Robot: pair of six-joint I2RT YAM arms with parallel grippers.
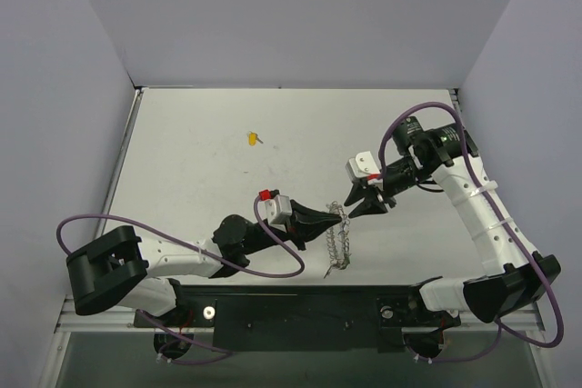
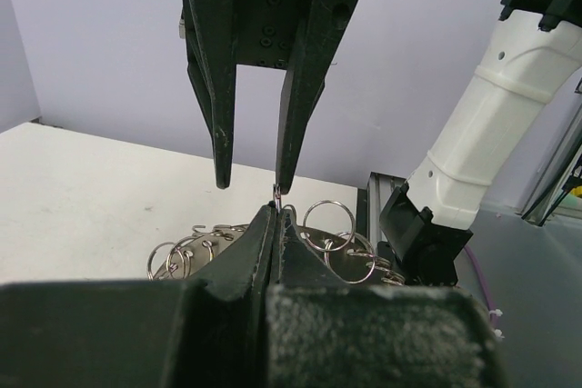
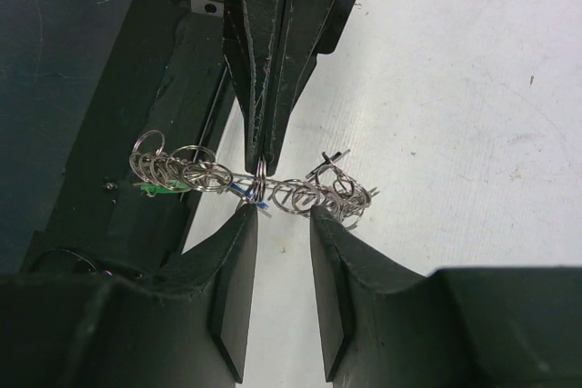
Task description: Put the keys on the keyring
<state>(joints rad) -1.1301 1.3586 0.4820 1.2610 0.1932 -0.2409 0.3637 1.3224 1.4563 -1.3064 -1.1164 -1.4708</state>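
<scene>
The keyring point(image 1: 339, 247) is a silvery chain of small rings. My left gripper point(image 1: 340, 213) is shut on one of its rings and holds it up, so the chain hangs clear of the table. In the right wrist view the keyring point(image 3: 309, 195) stretches sideways under the left gripper point(image 3: 262, 159). A green key point(image 3: 164, 188) and a blue key point(image 3: 240, 190) hang on it. My right gripper point(image 3: 282, 217) is open, its tips just beside the top of the chain, holding nothing. It also shows in the top view point(image 1: 351, 208). A yellow key point(image 1: 252, 139) lies alone on the far table.
The white table point(image 1: 200, 170) ends at grey walls behind and at both sides. A black rail point(image 1: 291, 311) with the arm bases runs along the near edge. Purple cables point(image 1: 273, 270) loop beside both arms.
</scene>
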